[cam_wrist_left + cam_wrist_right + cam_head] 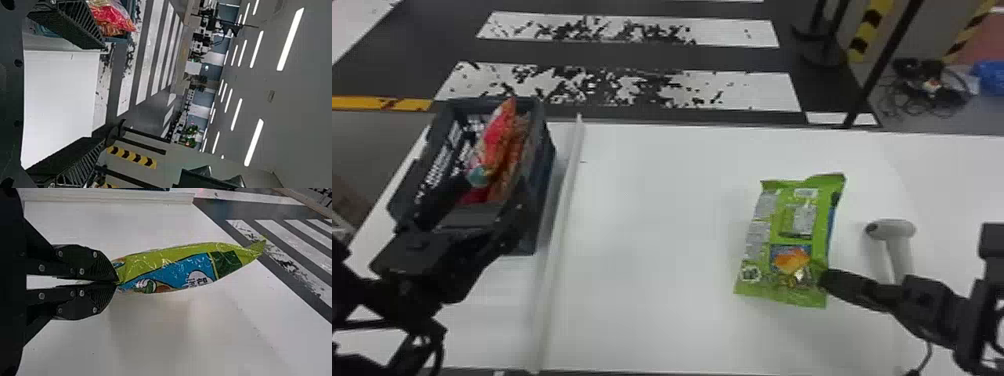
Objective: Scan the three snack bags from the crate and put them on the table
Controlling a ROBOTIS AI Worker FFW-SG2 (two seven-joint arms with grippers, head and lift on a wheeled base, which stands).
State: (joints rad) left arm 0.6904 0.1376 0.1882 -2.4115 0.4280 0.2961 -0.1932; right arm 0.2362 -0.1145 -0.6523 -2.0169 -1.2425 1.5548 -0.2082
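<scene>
Smooth white tbl (652, 225), R jaws clamped on crinkly green bag (787, 225), L jaws open nr boxy dk crate (545, 160).

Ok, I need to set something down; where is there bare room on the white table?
The widest patch lies between the long white ridge and the green snack bag; another lies beyond that bag. It is crowded where bag, right gripper and light-grey scanner sit close, and around the dark plastic crate, beside the left gripper.
</scene>
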